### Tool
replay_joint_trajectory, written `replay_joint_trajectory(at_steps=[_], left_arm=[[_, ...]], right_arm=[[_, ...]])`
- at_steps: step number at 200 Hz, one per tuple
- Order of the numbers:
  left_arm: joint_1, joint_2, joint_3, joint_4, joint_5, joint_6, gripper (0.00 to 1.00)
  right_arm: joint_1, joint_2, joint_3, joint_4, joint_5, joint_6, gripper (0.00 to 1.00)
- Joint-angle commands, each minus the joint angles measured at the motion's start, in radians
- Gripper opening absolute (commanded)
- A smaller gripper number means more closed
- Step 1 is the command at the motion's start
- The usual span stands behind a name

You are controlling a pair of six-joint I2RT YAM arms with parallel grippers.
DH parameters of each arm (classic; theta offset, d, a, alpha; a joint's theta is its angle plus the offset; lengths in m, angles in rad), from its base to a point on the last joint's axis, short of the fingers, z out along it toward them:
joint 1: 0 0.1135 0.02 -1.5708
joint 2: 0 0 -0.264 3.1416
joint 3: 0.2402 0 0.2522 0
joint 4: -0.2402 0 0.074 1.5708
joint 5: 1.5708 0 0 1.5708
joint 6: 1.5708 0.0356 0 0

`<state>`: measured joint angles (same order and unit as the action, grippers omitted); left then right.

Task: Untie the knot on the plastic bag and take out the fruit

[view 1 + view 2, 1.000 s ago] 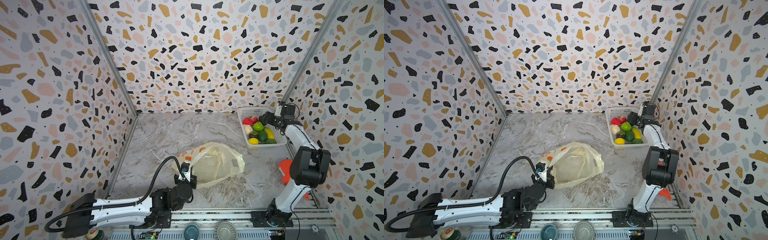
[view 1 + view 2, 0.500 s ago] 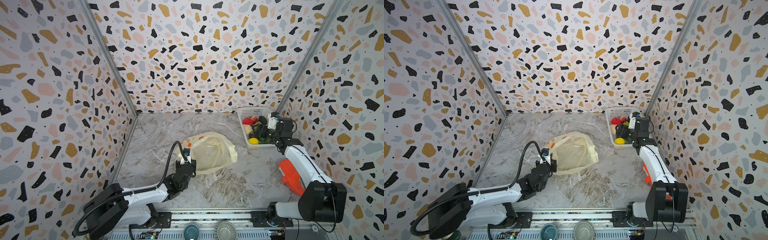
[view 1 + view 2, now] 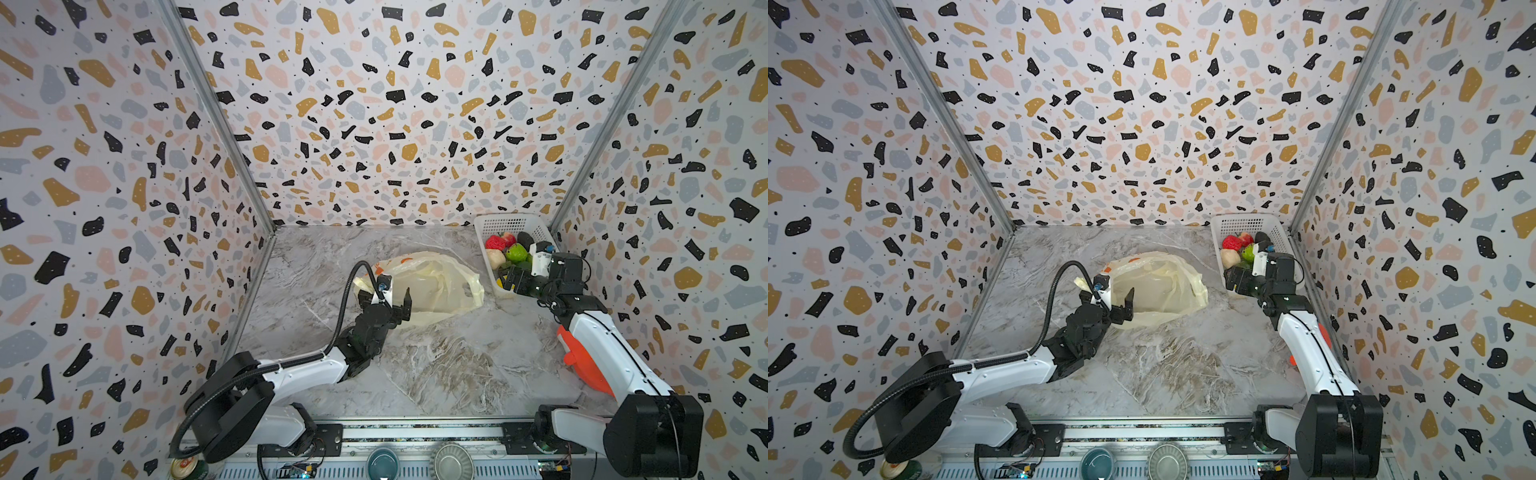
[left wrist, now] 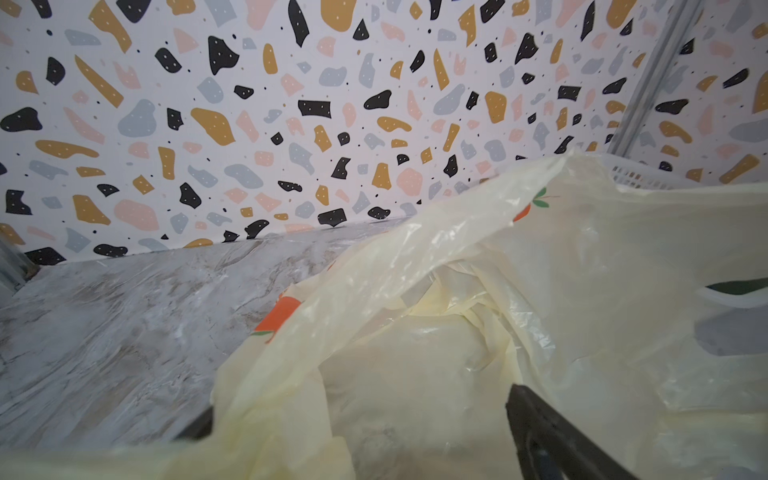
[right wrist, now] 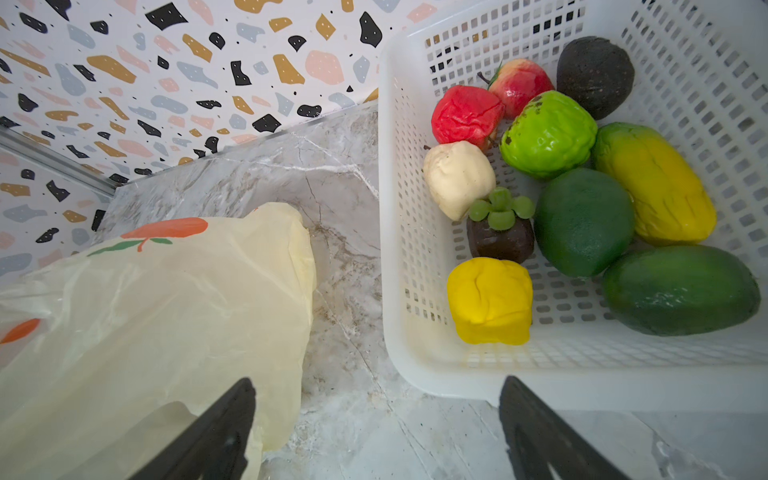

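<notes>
The plastic bag (image 3: 436, 286) (image 3: 1163, 286) lies slack and crumpled mid-table, pale yellow with orange prints. No knot shows in any view. My left gripper (image 3: 386, 299) (image 3: 1108, 299) stands open at the bag's near left edge. In the left wrist view loose bag film (image 4: 415, 353) lies between the spread jaws of the left gripper (image 4: 361, 415) and drapes over one finger. My right gripper (image 3: 509, 280) (image 5: 378, 399) is open above bare table, with the bag (image 5: 166, 311) on one side and the basket on the other. Several fruit (image 5: 548, 133) lie in the basket.
The white perforated basket (image 3: 484, 232) (image 5: 390, 208) stands at the back right against the wall. An orange object (image 3: 582, 365) lies by the right arm near the right wall. A can (image 3: 187, 469) and two bowls (image 3: 382, 463) sit below the table's front rail.
My left gripper reached forward and opened at the bag's edge; the bag shifted toward the back. My right gripper drew back from over the basket to its near left corner and opened wider.
</notes>
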<state>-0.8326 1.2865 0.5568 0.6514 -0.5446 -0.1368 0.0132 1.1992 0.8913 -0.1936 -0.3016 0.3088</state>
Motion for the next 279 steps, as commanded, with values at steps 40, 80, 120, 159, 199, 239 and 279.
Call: replay_joint_trajectory(at_steps=[40, 80, 120, 159, 199, 239, 279], left_arm=[[-0.040, -0.290, -0.039, -0.173, 0.045, 0.053, 1.00], [-0.039, -0.518, -0.081, -0.338, -0.027, 0.015, 1.00], [-0.027, -0.707, -0.163, -0.461, -0.206, -0.018, 0.99], [0.091, -0.688, -0.182, -0.488, -0.279, 0.001, 0.99], [0.261, -0.655, -0.277, -0.274, -0.234, 0.045, 0.99], [0.418, -0.530, -0.352, -0.057, -0.183, 0.068, 0.99], [0.546, -0.351, -0.428, 0.233, -0.064, 0.126, 0.99]], right_arm=[[0.001, -0.036, -0.028, 0.068, 0.054, -0.036, 0.99], [0.007, -0.075, -0.102, 0.142, 0.121, -0.074, 0.99], [0.013, -0.126, -0.190, 0.245, 0.183, -0.147, 0.99], [0.021, -0.124, -0.284, 0.399, 0.251, -0.208, 0.99], [0.029, -0.085, -0.380, 0.601, 0.263, -0.265, 0.99], [0.029, 0.006, -0.455, 0.782, 0.256, -0.299, 0.99], [0.023, 0.106, -0.558, 1.020, 0.238, -0.321, 0.99]])
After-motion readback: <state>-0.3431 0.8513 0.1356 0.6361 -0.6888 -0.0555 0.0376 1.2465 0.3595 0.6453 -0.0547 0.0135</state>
